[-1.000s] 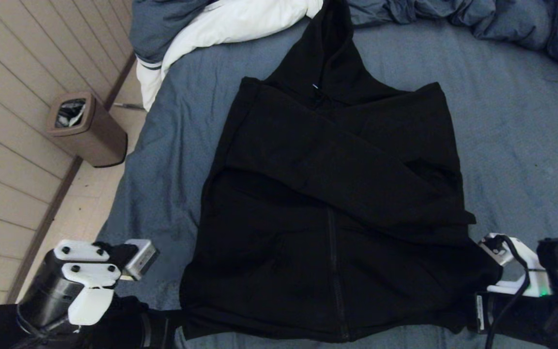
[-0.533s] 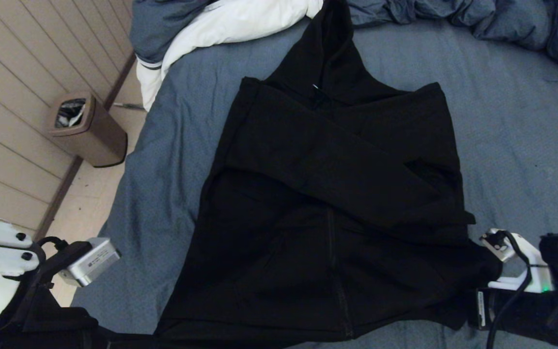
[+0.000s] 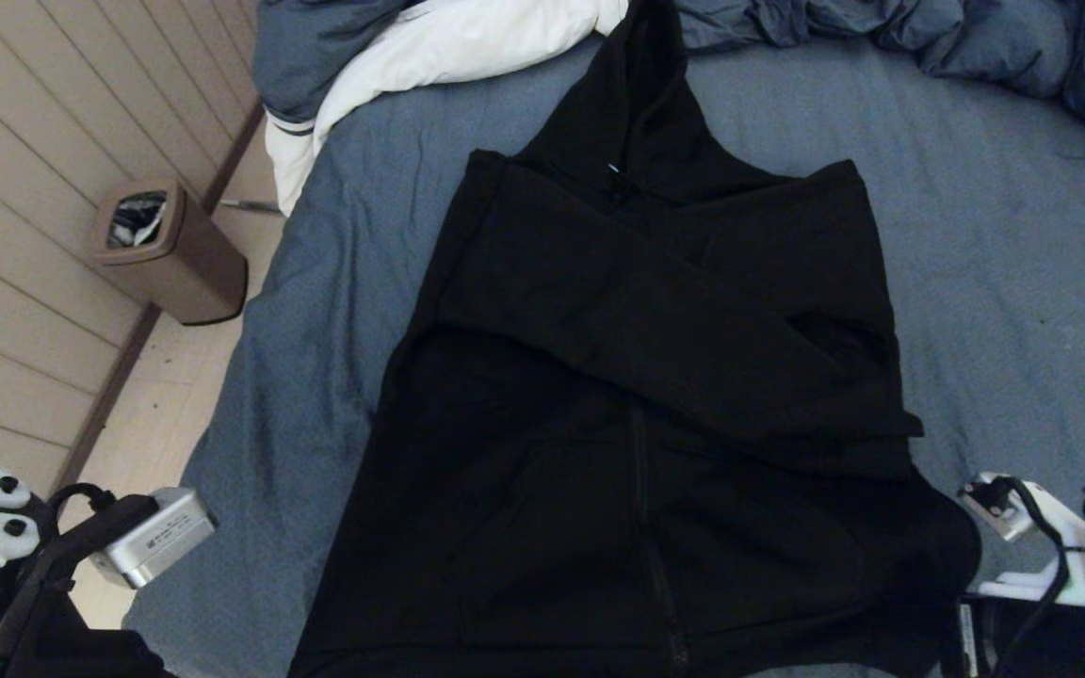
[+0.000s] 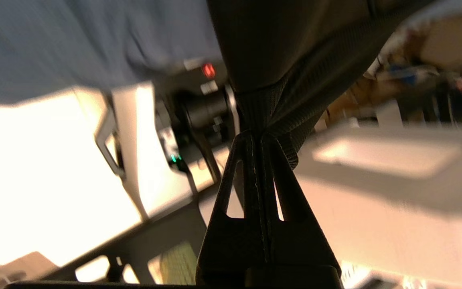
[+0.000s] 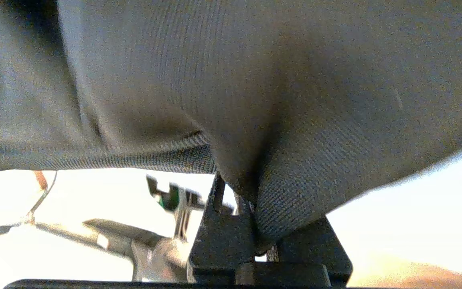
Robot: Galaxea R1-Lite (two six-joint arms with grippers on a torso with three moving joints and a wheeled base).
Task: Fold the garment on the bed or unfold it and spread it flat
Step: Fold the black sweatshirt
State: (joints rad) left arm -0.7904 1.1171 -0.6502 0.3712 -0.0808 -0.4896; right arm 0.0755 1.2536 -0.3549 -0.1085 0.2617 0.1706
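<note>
Nearest to the robot, both claws hold the hem of the hoodie [image 3: 637, 414]. The left claw [image 4: 260, 138] is closed tight on a bunch of the ribbed hem at the near left corner; in the head view only its wrist shows, low at the left edge, beyond the side of the bed [image 3: 976, 235]. The right claw [image 5: 249, 208] is closed narrow on a fold of the same black cloth at the near right corner, beside the wrist seen low at the right edge.

From the claws the hoodie runs away from the robot. Its long axis goes from the hem, near, to the hood, far, and the zipper line follows this axis in the middle. Both sleeves are folded across the chest, so the body is already a narrow shape. Each arm is at its own corner and neither is nearer to the middle. I judge the coming move is to pull the hem along this axis back toward the robot.

Further away, the hood touches the duvet [image 3: 467, 38]. On the floor to the left stands a bin [image 3: 170, 254].
</note>
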